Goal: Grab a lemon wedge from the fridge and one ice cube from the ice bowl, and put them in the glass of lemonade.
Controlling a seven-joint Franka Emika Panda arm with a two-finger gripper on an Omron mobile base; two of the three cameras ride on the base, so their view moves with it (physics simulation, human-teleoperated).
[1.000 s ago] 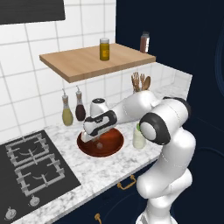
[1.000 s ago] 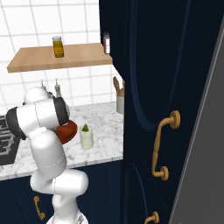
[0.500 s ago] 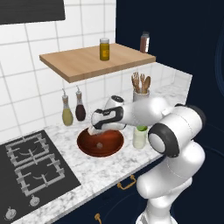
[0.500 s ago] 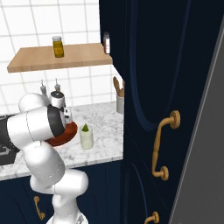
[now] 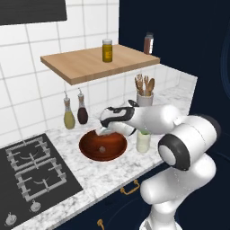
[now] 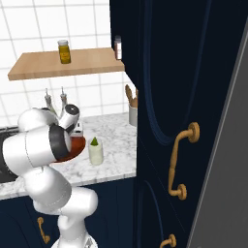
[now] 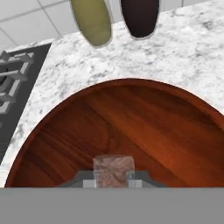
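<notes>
My arm (image 5: 179,134) is white with dark joints. The ice bowl (image 5: 103,146) is reddish-brown with streaky wood grain, on a white, grey-veined marble counter (image 5: 103,173). The ice cube (image 7: 113,171) looks pale and cloudy. The lemonade (image 5: 143,141) is whitish-yellow.

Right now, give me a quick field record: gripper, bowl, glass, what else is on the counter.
gripper: shut on ice cube, low over the bowl
bowl: wooden, on the marble counter beside the stove; one more cube lies inside
glass: beside the bowl, pale drink, green-yellow lemon wedge on top
behind bowl: two bottles, utensil crock
</notes>
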